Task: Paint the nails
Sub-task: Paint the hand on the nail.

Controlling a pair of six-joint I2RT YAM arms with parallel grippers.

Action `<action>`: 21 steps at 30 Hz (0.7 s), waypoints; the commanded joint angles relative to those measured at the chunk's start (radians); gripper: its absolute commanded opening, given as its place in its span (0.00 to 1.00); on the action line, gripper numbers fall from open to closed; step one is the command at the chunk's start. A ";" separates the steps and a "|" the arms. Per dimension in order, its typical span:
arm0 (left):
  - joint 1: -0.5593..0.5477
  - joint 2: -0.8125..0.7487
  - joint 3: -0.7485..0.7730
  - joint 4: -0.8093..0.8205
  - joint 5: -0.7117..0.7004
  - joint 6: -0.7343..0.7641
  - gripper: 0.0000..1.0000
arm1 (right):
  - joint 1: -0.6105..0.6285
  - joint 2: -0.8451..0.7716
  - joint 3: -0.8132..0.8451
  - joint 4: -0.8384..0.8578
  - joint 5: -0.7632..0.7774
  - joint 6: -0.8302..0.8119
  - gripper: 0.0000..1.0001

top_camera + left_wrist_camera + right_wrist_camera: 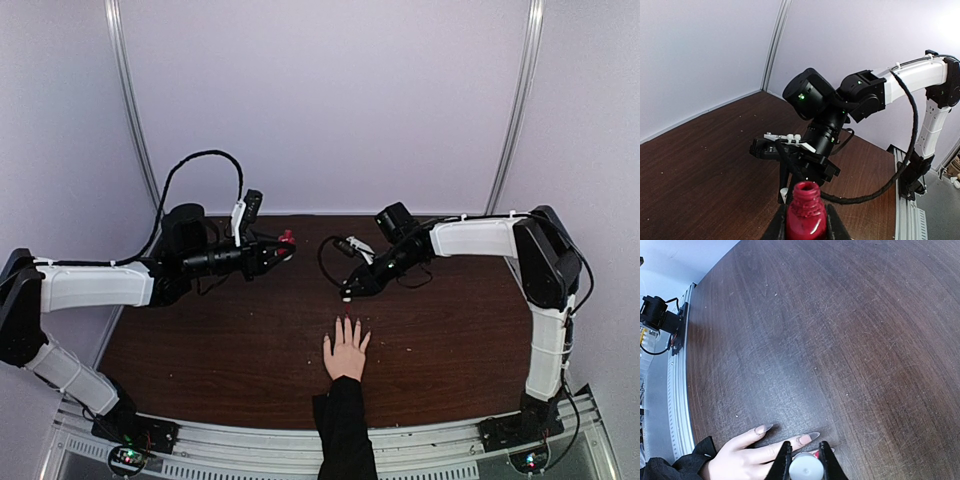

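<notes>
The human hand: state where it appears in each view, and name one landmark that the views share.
Top external: the hand lies palm down at the near centre of the table, fingers pointing toward the right end effector just beyond them.
Left wrist: not in it.
Right wrist: the hand is at the bottom left, fingers reaching under the end effector.
Shared landmark: the dark wooden table, seen in all three.

I see the nails [805, 439] on a pale hand [346, 352] lying flat on the desk [200, 330]: two bare, long and pointed, one looks red.
</notes>
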 commanded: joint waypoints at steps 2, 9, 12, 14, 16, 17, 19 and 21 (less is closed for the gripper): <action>0.008 0.011 0.007 0.064 0.014 -0.004 0.00 | -0.010 0.019 0.009 0.016 -0.026 -0.019 0.00; 0.008 0.016 0.009 0.064 0.014 -0.004 0.00 | -0.015 0.021 0.012 0.004 -0.024 -0.036 0.00; 0.009 0.016 0.008 0.065 0.015 -0.006 0.00 | -0.017 0.022 0.015 -0.011 -0.026 -0.053 0.00; 0.008 0.017 0.007 0.067 0.015 -0.007 0.00 | -0.019 0.019 0.014 -0.010 -0.028 -0.058 0.00; 0.008 0.020 0.007 0.070 0.017 -0.010 0.00 | -0.020 0.022 0.012 -0.006 -0.031 -0.059 0.00; 0.008 0.020 0.006 0.070 0.016 -0.011 0.00 | -0.020 0.022 0.013 -0.005 -0.032 -0.060 0.00; 0.008 0.021 0.005 0.071 0.016 -0.010 0.00 | -0.023 0.022 0.012 0.005 -0.039 -0.058 0.00; 0.008 0.022 0.005 0.072 0.016 -0.011 0.00 | -0.022 0.027 0.012 0.014 -0.049 -0.053 0.00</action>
